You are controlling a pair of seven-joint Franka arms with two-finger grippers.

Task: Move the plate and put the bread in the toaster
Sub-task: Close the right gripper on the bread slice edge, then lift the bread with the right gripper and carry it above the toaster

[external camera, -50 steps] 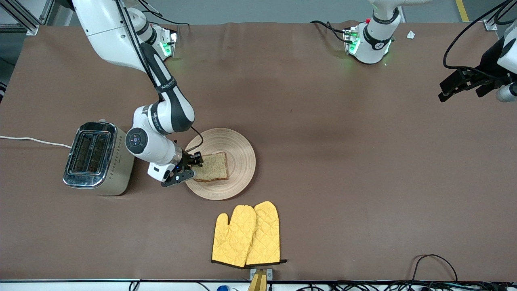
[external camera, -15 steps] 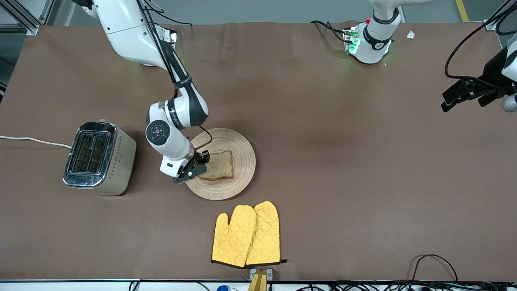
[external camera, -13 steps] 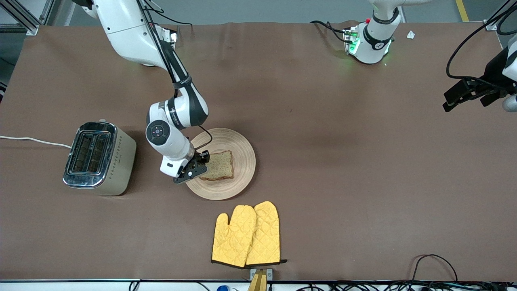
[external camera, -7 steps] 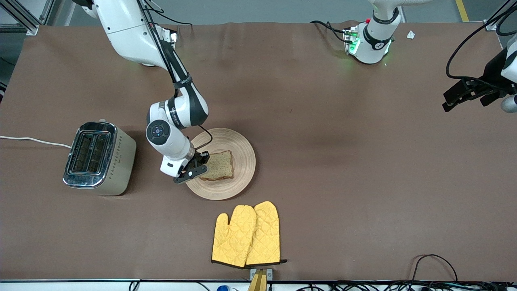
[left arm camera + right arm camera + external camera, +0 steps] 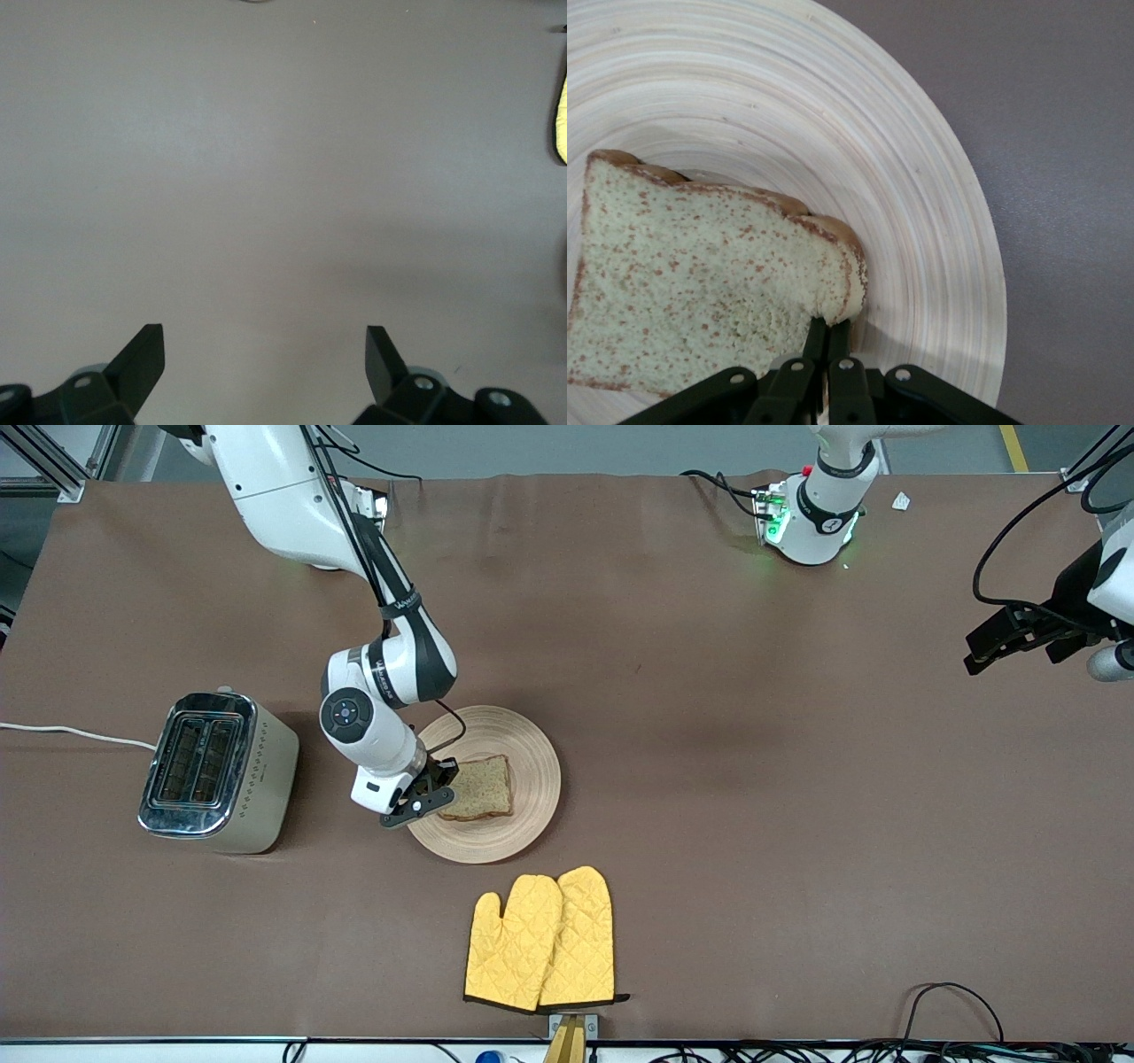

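Note:
The round beige wooden plate (image 5: 532,753) lies mid-table. The square brown bread slice (image 5: 483,786) is on it. My right gripper (image 5: 434,788) is shut on the bread's edge that faces the toaster. In the right wrist view the fingertips (image 5: 828,332) pinch the crust of the bread (image 5: 709,283) on the plate (image 5: 921,177). The bread still touches the plate. The cream toaster (image 5: 217,772) with its chrome top stands toward the right arm's end, slots empty. My left gripper (image 5: 1010,631) is open and empty at the left arm's end of the table; it also shows in the left wrist view (image 5: 264,350).
Two yellow oven mitts (image 5: 542,939) lie nearer the front camera than the plate; a yellow edge shows in the left wrist view (image 5: 562,115). The toaster's white cord (image 5: 71,732) runs off the table's end. Cables lie along the front edge.
Since 3.4 s ago my right gripper has moved a little toward the left arm's end and closed on the bread. In the last second only the left arm shifted slightly.

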